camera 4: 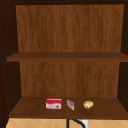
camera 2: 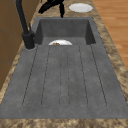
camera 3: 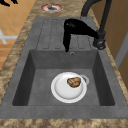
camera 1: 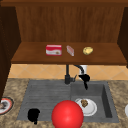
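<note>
Red ball [camera 1: 67, 114] front; R robot hand [camera 1: 84, 78] fingers-down.

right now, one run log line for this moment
right hand: open, above sink basin by black faucet | left hand: idle, front left | white round plate: in basin, brown food on it

Right hand [camera 1: 84, 78] hovers above plate [camera 1: 91, 109] in sink [camera 1: 45, 95].

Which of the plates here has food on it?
The white plate down in the sink basin: a brown lump of food sits on it. The white plate on the counter looks bare.
</note>
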Available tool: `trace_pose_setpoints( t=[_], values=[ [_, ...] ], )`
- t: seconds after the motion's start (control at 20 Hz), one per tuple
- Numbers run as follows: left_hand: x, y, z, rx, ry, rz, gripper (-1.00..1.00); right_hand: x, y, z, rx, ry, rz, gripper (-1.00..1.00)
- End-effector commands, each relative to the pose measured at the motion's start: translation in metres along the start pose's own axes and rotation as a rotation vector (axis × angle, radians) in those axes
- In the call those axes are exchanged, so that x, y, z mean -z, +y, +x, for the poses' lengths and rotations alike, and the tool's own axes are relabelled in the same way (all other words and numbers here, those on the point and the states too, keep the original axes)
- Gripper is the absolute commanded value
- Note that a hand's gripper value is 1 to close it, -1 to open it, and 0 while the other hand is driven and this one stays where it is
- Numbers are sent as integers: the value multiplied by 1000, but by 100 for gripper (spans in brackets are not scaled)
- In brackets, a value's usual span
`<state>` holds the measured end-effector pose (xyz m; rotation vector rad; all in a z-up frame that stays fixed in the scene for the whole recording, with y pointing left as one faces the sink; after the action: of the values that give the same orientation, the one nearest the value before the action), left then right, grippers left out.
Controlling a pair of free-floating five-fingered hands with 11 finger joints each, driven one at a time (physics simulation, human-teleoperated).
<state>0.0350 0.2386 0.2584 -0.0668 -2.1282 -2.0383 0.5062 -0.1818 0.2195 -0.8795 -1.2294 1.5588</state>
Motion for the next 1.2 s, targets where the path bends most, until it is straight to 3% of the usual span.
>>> trace_pose_setpoints(
  t=[0.0,0.2,0.45,0.55,0.75,1.15],
  values=[
    [0,0,0,0,0,0,0,3,-19,14,-14,3,-46,-100],
    [0,0,0,0,0,0,0,21,-1,18,9,34,-6,-100],
    [0,0,0,0,0,0,0,42,13,28,25,34,-16,-100],
    [0,0,0,0,0,0,0,38,23,35,21,35,-59,-100],
    [0,0,0,0,0,0,0,27,25,57,-56,49,-171,-100],
    [0,0,0,0,0,0,0,13,5,73,-82,87,-288,-100]
  ],
)
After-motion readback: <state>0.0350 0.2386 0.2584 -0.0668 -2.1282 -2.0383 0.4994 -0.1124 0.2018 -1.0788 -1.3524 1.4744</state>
